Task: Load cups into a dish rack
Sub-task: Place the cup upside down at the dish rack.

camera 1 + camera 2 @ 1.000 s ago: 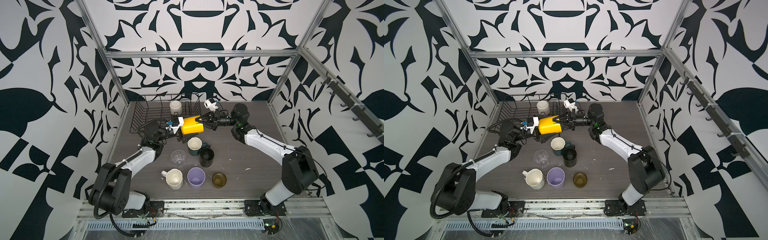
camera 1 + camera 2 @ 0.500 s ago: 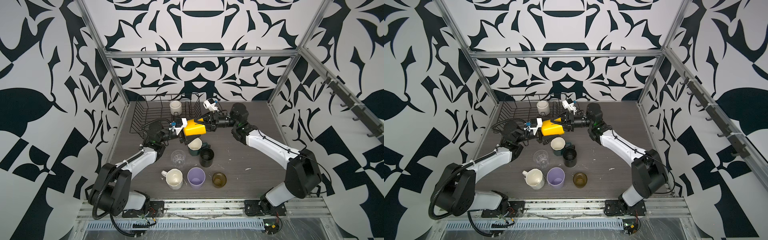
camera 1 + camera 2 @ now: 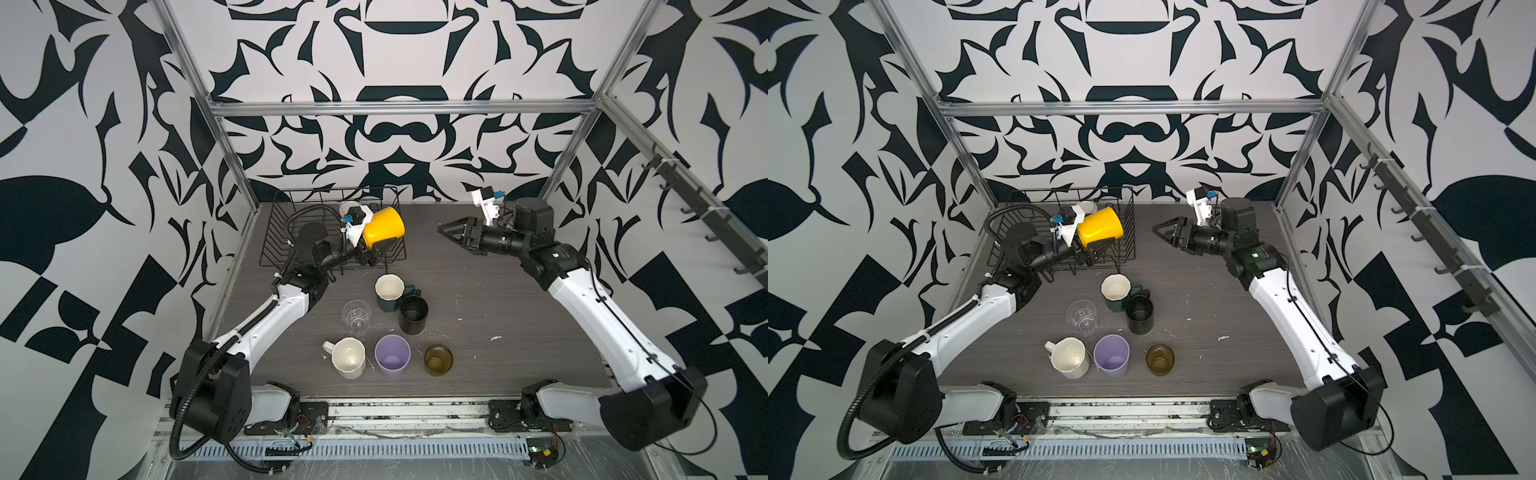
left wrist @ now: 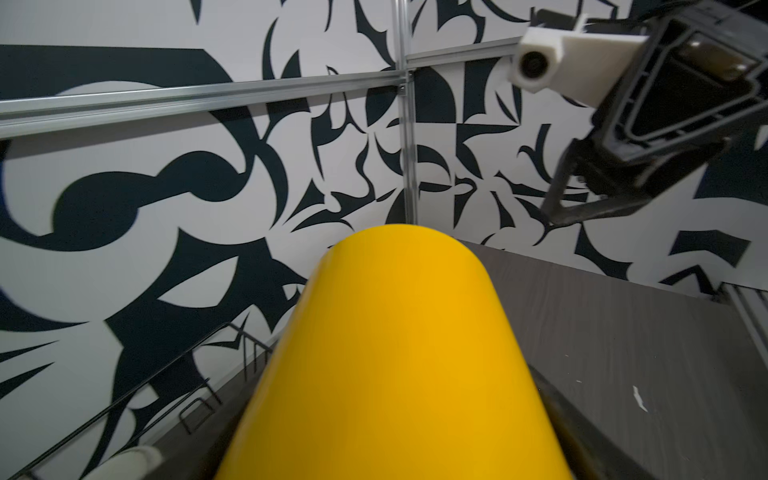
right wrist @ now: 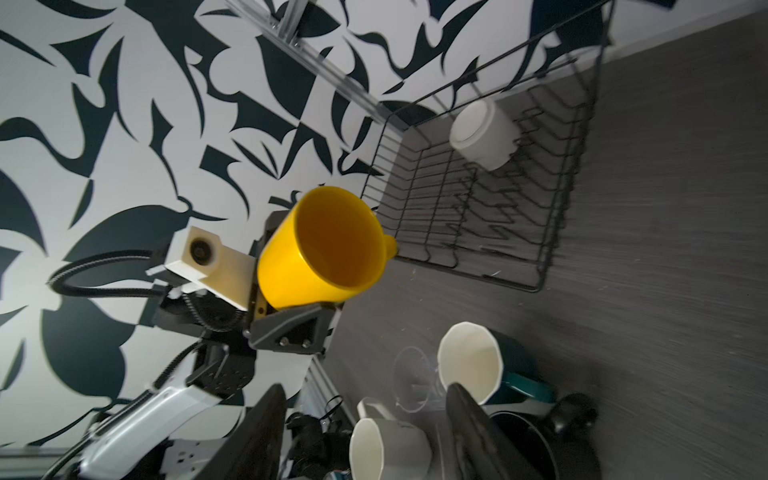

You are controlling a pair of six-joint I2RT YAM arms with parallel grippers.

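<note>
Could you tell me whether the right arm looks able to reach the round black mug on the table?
Probably yes: the right pincer is open and empty; only bare grey tabletop lies between it and the round black mug, with the dark-green faceted mug beyond.

— What carries everything?
— A dark grey wood-grain table (image 3: 478, 266), with small white flecks (image 3: 495, 338) scattered over its bare right half.
— And around it?
— Walls (image 3: 395, 62) in a bold black-and-white leaf pattern on three sides. Aluminium posts stand at the table's two back corners, and a crossbar (image 3: 399, 109) runs along the back wall.
— Anything on the right wall?
— A rail of dark hooks (image 3: 1433, 233), above the table's right edge. A slotted white duct (image 3: 374, 449) lies below the front edge.
</note>
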